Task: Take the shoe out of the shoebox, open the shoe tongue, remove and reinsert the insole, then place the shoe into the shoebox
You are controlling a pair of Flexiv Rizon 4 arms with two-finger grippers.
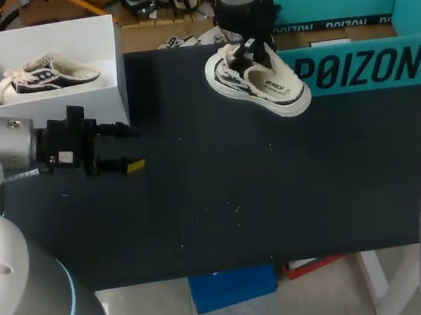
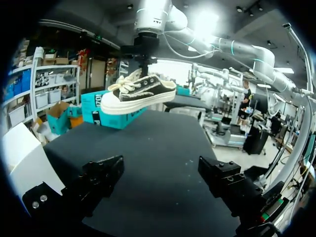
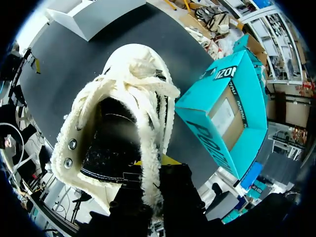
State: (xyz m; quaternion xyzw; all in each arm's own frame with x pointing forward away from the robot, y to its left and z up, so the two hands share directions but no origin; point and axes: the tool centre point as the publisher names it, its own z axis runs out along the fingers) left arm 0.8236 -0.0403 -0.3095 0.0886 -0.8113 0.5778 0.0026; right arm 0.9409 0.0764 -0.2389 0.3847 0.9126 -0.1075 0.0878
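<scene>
The right gripper (image 1: 250,51) is closed on the shoe (image 1: 258,76) from above and holds it in the air, a little over the bench (image 1: 236,185) and just in front of the teal shoebox (image 1: 360,70). I think it pinches the shoe near the tongue and the laces (image 3: 148,148), but the fingers are mostly hidden inside the opening, so the exact place is not sure. The left gripper (image 1: 129,148) is at the other side, low over the bench, with its fingers wide apart and nothing between them.

In my judgement the shoe is already out of the shoebox, and the step in hand is to bring it down where both arms can work on it. To do this well, the shoe should come down slowly with the sole flat, not tilted as it hangs now, and nearer to the middle of the bench, because the left gripper is well apart from it. The grip should open only when the sole rests fully – otherwise the shoe can tip on its side.

The bench is black and matt, with some small pale specks. A white box (image 1: 102,44) stands at its far left corner with a second shoe (image 1: 47,76) inside – this one is not to be touched.
</scene>
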